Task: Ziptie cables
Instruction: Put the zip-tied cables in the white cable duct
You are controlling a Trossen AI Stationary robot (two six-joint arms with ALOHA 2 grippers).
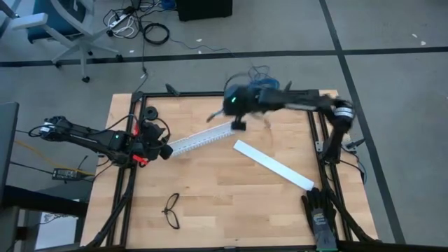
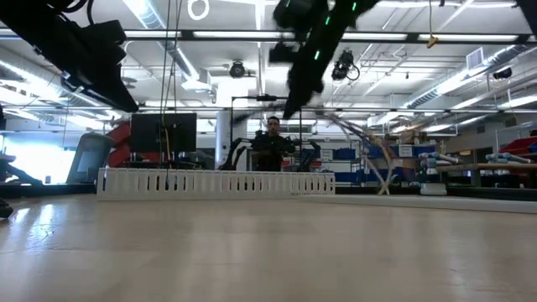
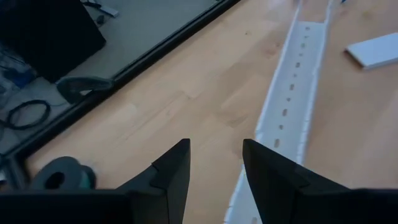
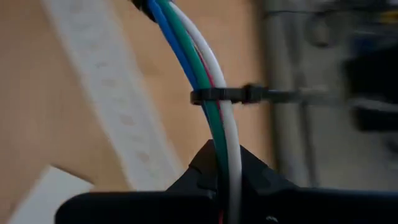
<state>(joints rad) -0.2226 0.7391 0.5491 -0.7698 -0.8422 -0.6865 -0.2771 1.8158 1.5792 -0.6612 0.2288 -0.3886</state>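
Pinching the cables (image 4: 214, 118) above the table's far edge, your right gripper (image 4: 222, 177) shows the ziptie (image 4: 239, 95) looped around them; your left gripper (image 3: 214, 165) waits spread beside the slotted white duct (image 3: 292, 106).

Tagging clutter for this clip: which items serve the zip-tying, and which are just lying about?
In use:
- cables, held by right end effector
- ziptie, looped around them

Lying about:
- slotted white strip
- flat white strip
- glasses
- tape roll
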